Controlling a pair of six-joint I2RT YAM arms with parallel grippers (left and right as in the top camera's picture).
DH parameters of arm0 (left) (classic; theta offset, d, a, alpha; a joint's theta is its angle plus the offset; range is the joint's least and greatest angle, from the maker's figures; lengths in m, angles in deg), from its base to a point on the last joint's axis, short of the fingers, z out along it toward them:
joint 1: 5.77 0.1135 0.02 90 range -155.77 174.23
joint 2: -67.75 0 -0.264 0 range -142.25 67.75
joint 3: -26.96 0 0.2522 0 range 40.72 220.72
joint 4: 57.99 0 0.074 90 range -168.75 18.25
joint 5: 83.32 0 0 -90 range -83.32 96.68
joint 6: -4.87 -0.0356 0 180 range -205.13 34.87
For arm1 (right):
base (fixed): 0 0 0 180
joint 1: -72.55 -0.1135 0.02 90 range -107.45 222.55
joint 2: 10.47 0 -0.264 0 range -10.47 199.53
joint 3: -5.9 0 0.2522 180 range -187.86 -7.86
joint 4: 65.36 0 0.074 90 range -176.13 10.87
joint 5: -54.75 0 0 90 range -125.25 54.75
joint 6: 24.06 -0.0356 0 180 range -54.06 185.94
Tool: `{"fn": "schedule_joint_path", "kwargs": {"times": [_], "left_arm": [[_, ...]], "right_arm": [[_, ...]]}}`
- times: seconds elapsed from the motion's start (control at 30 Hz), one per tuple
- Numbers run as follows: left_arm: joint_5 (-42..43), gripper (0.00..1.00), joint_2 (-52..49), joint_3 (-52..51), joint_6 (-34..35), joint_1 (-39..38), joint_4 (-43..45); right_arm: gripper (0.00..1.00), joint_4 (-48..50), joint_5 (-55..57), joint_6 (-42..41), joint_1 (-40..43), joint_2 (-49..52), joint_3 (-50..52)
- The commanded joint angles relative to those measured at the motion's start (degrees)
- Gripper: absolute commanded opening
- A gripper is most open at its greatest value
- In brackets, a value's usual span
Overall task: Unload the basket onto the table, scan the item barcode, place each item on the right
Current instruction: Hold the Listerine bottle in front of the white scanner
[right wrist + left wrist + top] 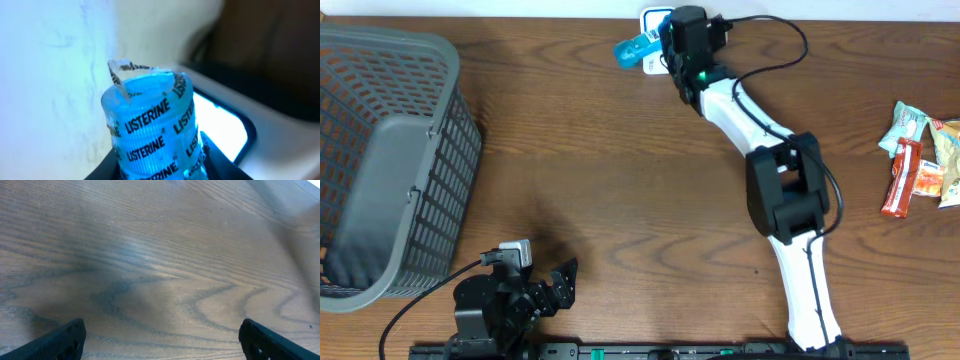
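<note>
- Blue bottle (150, 135), cap end printed LISTERINE, fills the right wrist view; one bottle only.
- Grip: right gripper (663, 52) is closed narrow on the bottle, with dark fingers (112, 167) on either side below the cap.
- Location: the bottle sticks out to the left of the fingers at the far edge of the table (620, 180), just beside the white scanner (654, 18). The scanner's lit window shows behind the cap.
- Pose: right arm (790, 190) rises from the near edge, elbow bent mid-table, white forearm stretched to the far edge.
- Other side: left gripper (560, 283) has its jaws wide over bare wood; the arm is folded low at the near edge.
- Counts: two arms; one grey basket (455, 130) at left; snack packets (902, 178) clustered at the right edge, at least four, exact number unclear.
</note>
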Motion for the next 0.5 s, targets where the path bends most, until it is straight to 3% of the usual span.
{"fn": "schedule_joint_path", "kwargs": {"times": [0.0, 0.2, 0.27, 0.37, 0.47], "left_arm": [[-0.33, 0.98, 0.22, 0.15, 0.11, 0.11, -0.5], [-0.33, 0.98, 0.22, 0.15, 0.11, 0.11, -0.5], [-0.33, 0.98, 0.22, 0.15, 0.11, 0.11, -0.5], [-0.33, 0.98, 0.22, 0.15, 0.11, 0.11, -0.5], [-0.33, 0.98, 0.22, 0.15, 0.11, 0.11, -0.5]], "right_arm": [[0.01, 6.73, 2.82, 6.45, 1.2, 0.2, -0.96], [0.01, 9.42, 3.02, 9.42, 1.81, 0.74, -0.96], [0.01, 11.39, 2.56, 16.5, 1.92, 0.7, -0.96], [0.01, 15.45, -3.02, 35.28, 1.92, 0.07, -0.96], [0.01, 15.06, -10.86, 38.62, 2.16, -2.82, -0.96]]}}
